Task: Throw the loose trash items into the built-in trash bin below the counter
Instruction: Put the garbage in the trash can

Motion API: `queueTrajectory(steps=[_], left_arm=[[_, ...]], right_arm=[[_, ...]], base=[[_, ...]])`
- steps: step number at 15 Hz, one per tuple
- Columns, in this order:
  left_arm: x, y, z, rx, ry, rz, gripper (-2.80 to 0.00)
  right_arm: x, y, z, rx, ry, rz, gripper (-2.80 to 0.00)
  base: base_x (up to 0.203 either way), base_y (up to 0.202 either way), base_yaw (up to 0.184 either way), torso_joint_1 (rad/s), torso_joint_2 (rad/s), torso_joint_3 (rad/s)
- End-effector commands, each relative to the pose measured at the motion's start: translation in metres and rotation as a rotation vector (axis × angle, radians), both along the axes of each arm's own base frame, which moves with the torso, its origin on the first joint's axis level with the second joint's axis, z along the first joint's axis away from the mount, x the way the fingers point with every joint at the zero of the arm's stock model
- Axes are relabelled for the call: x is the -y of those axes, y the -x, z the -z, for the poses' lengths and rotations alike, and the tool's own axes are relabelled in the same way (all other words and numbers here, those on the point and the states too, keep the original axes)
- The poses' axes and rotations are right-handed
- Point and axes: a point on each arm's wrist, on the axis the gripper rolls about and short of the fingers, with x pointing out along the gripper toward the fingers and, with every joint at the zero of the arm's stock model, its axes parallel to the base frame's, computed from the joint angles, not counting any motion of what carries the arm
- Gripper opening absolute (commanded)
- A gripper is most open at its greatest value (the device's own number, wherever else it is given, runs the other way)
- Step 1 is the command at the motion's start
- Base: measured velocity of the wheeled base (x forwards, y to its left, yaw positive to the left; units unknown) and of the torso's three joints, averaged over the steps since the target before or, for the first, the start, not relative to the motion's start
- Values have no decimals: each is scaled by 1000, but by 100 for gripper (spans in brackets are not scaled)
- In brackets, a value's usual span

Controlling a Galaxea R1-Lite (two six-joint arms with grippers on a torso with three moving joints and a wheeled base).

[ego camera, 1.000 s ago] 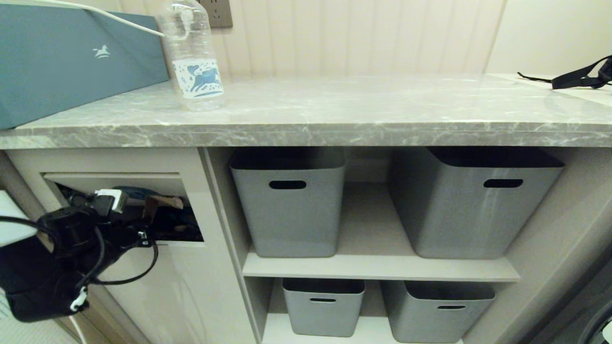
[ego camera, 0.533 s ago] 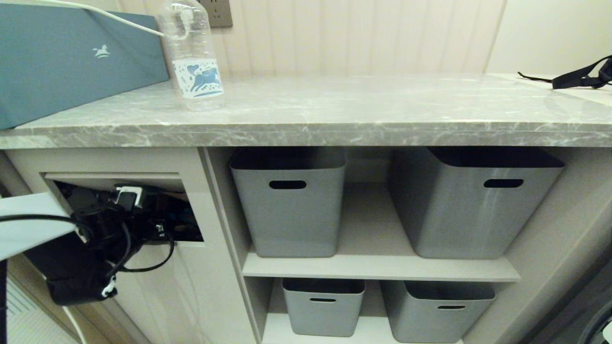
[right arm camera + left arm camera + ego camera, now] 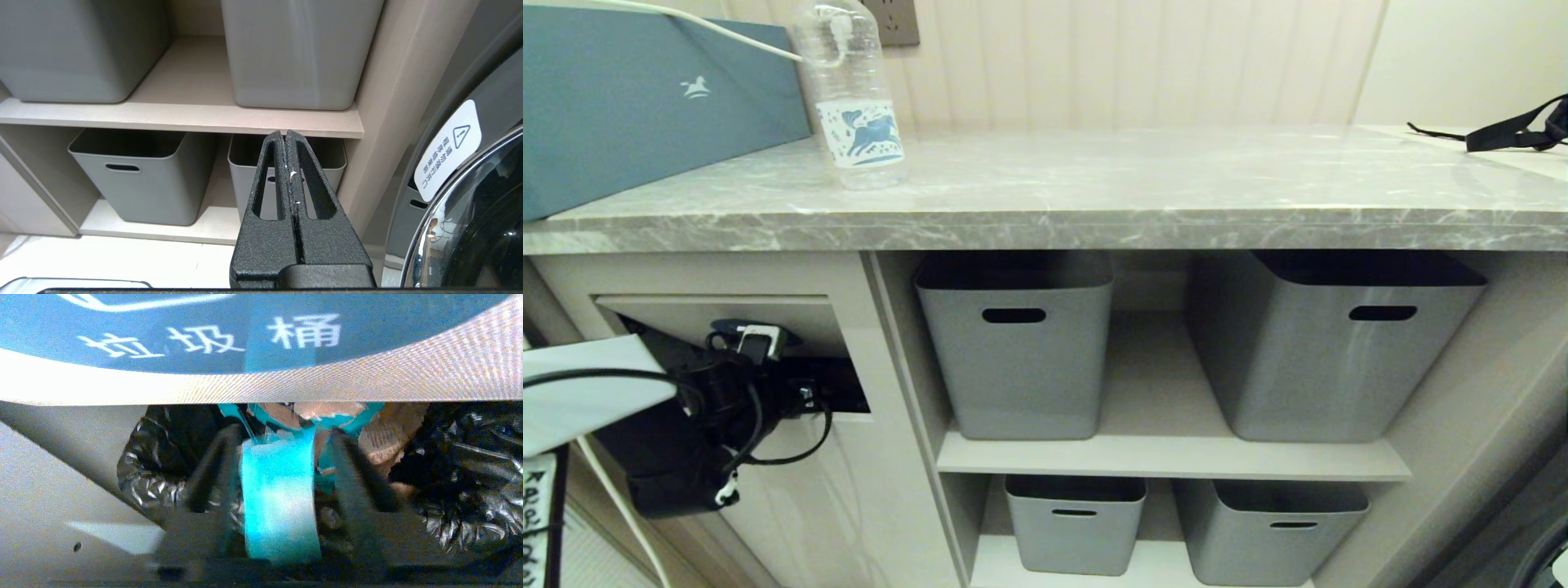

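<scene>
Grey tubs (image 3: 1015,343) flank the bin (image 3: 727,327) — left gripper (image 3: 282,457) inside, fingers parted, gripping nothing.

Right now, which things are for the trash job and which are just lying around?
For the job:
- teal scrap
- trash bin
- counter
- left gripper, reaching into the bin

Just lying about:
- grey tubs
- water bottle
- blue box
- black strap

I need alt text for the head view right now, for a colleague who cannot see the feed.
The left pincer reaches into the open flap of the built-in trash bin below the counter. A clear plastic water bottle stands upright on the counter beside a blue box. Grey tubs fill the shelves to the right.
</scene>
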Motion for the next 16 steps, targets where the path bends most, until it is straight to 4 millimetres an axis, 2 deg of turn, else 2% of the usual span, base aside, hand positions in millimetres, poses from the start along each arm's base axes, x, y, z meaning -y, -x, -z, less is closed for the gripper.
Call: queueTrajectory(steps=[1, 5, 7, 10, 14, 15, 16], left_arm=[[2, 3, -2, 6, -2, 6, 0], [4, 10, -17, 35, 0, 12, 0], [7, 23, -31, 48, -1, 15, 0], [16, 67, -50, 31, 4, 24, 0], [27, 137, -84, 66, 3, 36, 0], [30, 155, -91, 82, 1, 41, -280], [32, 172, -98, 100, -1, 48, -280]], right_arm=[[0, 0, 0, 1, 1, -1, -280], [0, 0, 0, 1, 1, -1, -280], [0, 0, 0, 1, 1, -1, -280], [0, 0, 0, 1, 1, -1, -280], [0, 0, 0, 0, 1, -1, -280], [0, 0, 0, 1, 1, -1, -280], [0, 0, 0, 1, 1, -1, -280]], base=[[0, 0, 0, 0, 0, 0], [0, 0, 0, 0, 0, 0], [0, 0, 0, 0, 0, 0], [0, 0, 0, 0, 0, 0], [0, 0, 0, 0, 0, 0], [0, 0, 0, 0, 0, 0], [0, 0, 0, 0, 0, 0]])
